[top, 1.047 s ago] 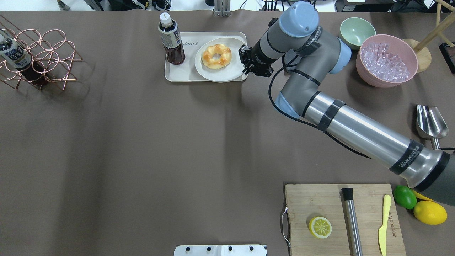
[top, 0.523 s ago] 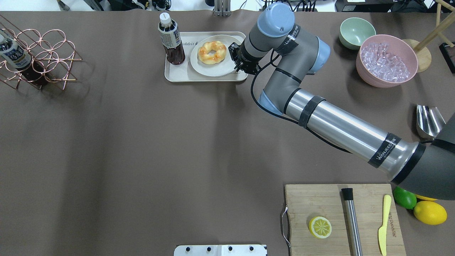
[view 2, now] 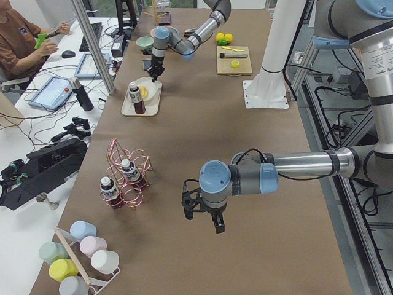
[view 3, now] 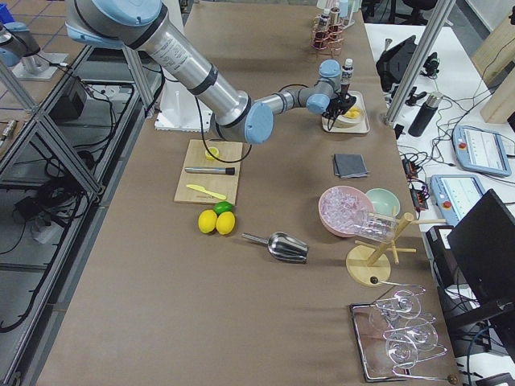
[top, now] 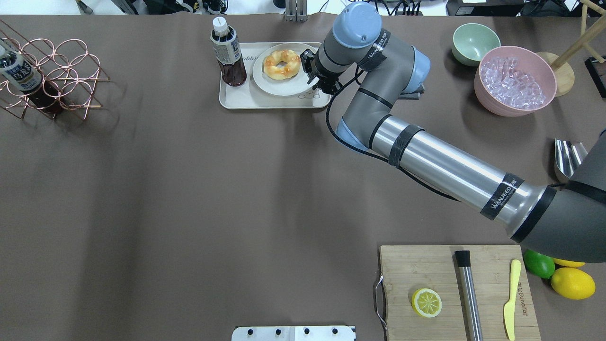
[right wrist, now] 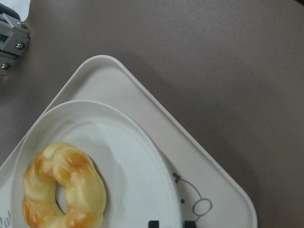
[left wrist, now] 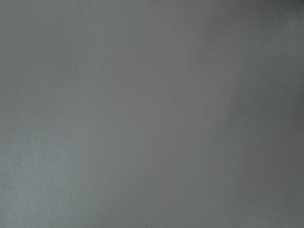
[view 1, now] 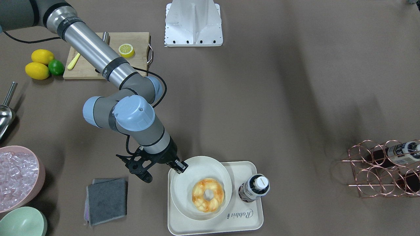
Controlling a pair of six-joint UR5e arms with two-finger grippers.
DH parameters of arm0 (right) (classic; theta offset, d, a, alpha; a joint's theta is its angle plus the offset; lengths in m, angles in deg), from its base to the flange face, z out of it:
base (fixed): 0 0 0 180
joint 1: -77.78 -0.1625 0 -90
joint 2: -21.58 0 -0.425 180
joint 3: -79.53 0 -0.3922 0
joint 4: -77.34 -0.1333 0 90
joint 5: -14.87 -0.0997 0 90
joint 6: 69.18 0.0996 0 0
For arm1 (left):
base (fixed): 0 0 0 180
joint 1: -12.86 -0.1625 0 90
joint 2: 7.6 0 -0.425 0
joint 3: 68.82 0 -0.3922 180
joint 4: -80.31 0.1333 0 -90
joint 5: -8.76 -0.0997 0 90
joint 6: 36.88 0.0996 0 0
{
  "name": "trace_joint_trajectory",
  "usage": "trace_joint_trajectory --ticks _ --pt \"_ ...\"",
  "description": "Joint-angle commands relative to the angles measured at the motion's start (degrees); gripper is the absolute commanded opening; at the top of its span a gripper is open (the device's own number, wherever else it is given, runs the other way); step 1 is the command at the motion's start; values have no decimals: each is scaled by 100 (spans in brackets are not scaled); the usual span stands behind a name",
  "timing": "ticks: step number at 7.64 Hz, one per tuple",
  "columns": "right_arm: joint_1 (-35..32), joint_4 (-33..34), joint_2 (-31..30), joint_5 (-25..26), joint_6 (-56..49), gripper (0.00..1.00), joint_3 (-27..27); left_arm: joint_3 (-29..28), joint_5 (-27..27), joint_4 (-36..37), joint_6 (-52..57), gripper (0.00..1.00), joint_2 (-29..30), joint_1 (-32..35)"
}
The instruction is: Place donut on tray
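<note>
Overhead exterior view: right gripper (top: 307, 66) hovers open at the plate (top: 279, 86) rim over the tray (top: 236, 98); donut (top: 272, 69) lies on the plate just ahead. A slipping pinch could tip the plate, spilling the donut.

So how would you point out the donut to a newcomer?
Find the cream tray at the table edge farthest from the robot. On it, beside a dark bottle, is a round white plate. The donut is the glossy golden twisted ring on that plate, the only pastry.
</note>
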Motion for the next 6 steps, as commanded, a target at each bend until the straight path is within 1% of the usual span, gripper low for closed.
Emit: trace_joint_trajectory --ticks 1,3,4,5,6 --pt "90 -104 59 174 103 100 -10 -4 0 3 0 98 -4 -6" --pt "20 -61 -2 -106 -106 100 -325 -4 -9 3 0 98 -4 -6" --pt "-85 61 -193 -429 -403 100 -675 -13 0 3 -9 98 -4 -6" --pt "-303 376 -665 -885 -763 100 -1348 -13 0 3 0 98 -13 -6" --pt "-488 797 -1279 -1290 -1341 100 -2138 -13 0 3 -9 98 -13 -6"
